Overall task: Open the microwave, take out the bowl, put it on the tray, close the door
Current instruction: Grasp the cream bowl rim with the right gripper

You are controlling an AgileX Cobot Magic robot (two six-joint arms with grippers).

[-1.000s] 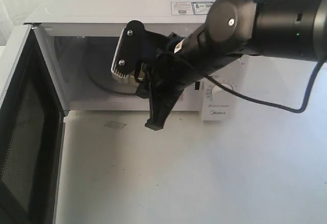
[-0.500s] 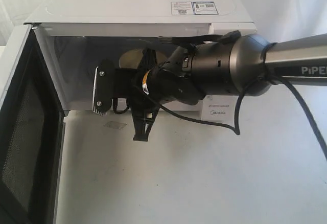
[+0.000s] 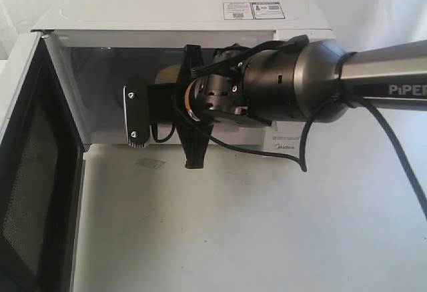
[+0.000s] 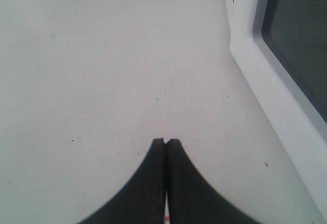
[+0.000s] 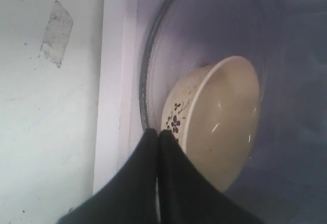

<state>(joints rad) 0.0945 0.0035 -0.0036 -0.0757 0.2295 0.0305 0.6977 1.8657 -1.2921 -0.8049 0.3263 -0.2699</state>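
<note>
1. The bowl sits on the glass turntable inside the microwave, just ahead of the right tool. Contact between the tips and the bowl wall cannot be confirmed.
2. The bowl is round and has no long axis. Its mouth opens away from the turntable, so the rim section nearest the tips is the likely grip line.
3. Right tool: fingers pressed together, holding nothing. They must part before straddling the rim.
4. Left tool: fingers together, empty, over the counter beside the open door. The right arm is the nearer.
</note>
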